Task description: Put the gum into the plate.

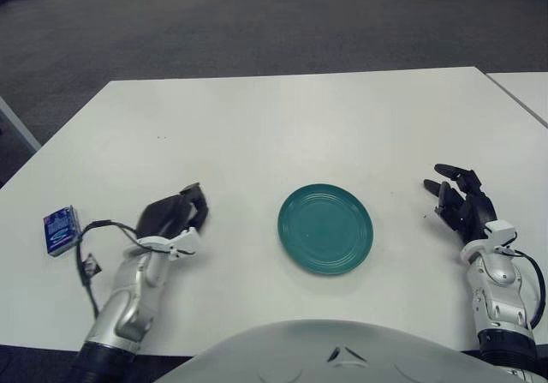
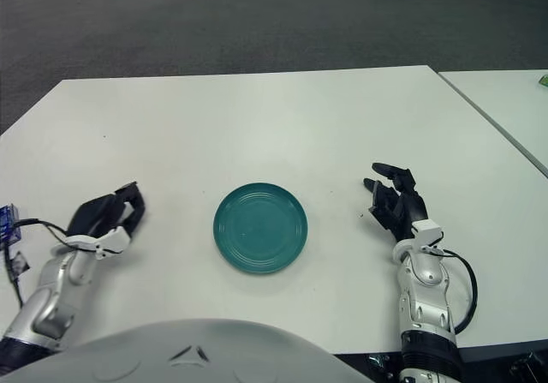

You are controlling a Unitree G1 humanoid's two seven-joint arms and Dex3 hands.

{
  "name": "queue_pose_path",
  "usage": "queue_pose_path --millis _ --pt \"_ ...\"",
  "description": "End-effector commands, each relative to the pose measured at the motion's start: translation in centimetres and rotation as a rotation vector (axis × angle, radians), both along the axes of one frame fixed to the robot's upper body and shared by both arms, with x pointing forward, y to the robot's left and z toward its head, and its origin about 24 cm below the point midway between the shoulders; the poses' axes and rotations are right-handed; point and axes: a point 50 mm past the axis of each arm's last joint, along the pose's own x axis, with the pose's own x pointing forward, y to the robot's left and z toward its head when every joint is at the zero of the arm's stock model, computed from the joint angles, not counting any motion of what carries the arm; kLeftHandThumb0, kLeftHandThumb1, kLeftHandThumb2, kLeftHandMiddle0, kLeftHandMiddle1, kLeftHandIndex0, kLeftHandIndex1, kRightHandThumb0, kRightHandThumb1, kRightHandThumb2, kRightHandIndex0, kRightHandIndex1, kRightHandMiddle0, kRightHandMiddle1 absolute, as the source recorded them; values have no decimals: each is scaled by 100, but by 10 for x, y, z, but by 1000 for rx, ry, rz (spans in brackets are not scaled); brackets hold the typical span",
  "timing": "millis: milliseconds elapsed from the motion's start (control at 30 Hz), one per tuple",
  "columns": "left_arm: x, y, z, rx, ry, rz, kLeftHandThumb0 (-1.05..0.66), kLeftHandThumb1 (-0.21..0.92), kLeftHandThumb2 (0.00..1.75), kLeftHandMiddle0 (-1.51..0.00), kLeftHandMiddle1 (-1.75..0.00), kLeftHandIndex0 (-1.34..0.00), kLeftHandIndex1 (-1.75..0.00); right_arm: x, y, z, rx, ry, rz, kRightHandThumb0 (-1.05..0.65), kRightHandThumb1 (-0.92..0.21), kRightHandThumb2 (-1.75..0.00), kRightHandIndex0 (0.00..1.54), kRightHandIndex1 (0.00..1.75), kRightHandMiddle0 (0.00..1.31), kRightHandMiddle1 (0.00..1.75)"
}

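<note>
The gum is a small blue pack lying flat on the white table near its left edge. My left hand hovers to the right of it, well apart, between the gum and the plate, with fingers relaxed and nothing in them. The teal plate sits empty at the table's middle front. My right hand shows to the right of the plate, fingers spread, holding nothing.
A second white table adjoins at the far right with a narrow gap between. Grey carpet lies beyond the far edge. A black cable trails from my left forearm close to the gum.
</note>
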Motion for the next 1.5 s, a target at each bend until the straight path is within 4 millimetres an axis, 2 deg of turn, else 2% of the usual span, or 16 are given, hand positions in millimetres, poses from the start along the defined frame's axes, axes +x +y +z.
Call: queue_pose_path --millis 0,400,633,700,767,867,967,1033,1067,1167,1300,1467 --pt "-1 -4 2 -11 15 -39 -42 55 101 -92 -175 -44 -175 -9 1 -14 22 81 -9 -87 -92 -85 27 53 0 102" --pt "-1 9 13 37 -44 -33 -42 54 103 -94 -175 -44 -175 -11 3 -13 22 80 -8 -87 -92 -85 27 54 0 102" --pt "-7 27 24 68 -126 42 -41 57 99 -95 -175 -42 -175 -12 3 -13 22 80 -8 -87 -92 -85 27 54 0 102" --pt "-9 37 30 92 -170 92 -41 60 95 -92 -175 -40 -175 -12 3 -13 22 80 -8 -87 -92 -85 27 54 0 102" --pt "-11 46 36 109 -209 134 -40 65 89 -81 -175 -36 -175 -12 3 -13 22 80 -8 -87 -92 -85 27 54 0 102" --pt "-16 61 44 147 -257 185 -38 76 74 -61 -150 -30 -175 -13 3 -13 21 80 -8 -87 -92 -85 27 54 0 102" --pt "-23 75 47 224 -293 247 -37 86 59 -49 -133 -23 -175 -13 3 -13 21 80 -8 -87 -92 -85 27 54 0 102" --pt "-27 81 47 267 -306 283 -36 89 56 -44 -127 -22 -175 -14 3 -12 21 80 -8 -87 -92 -85 27 54 0 102" --pt "-29 84 47 288 -312 300 -51 90 60 -39 -122 -16 -165 -14 3 -12 21 79 -8 -87 -92 -85 27 54 0 102" --pt "-37 95 45 351 -326 357 -70 91 66 -33 -114 -9 -149 -14 2 -11 21 79 -8 -87 -92 -85 27 54 0 102" --pt "-43 108 43 408 -329 415 -78 92 65 -28 -97 -2 -126 -14 1 -11 20 79 -8 -87 -92 -85 27 54 0 102" --pt "-47 119 50 457 -334 458 -80 92 62 -26 -88 0 -112 -14 0 -10 20 80 -9 -87 -92 -85 27 54 0 102"
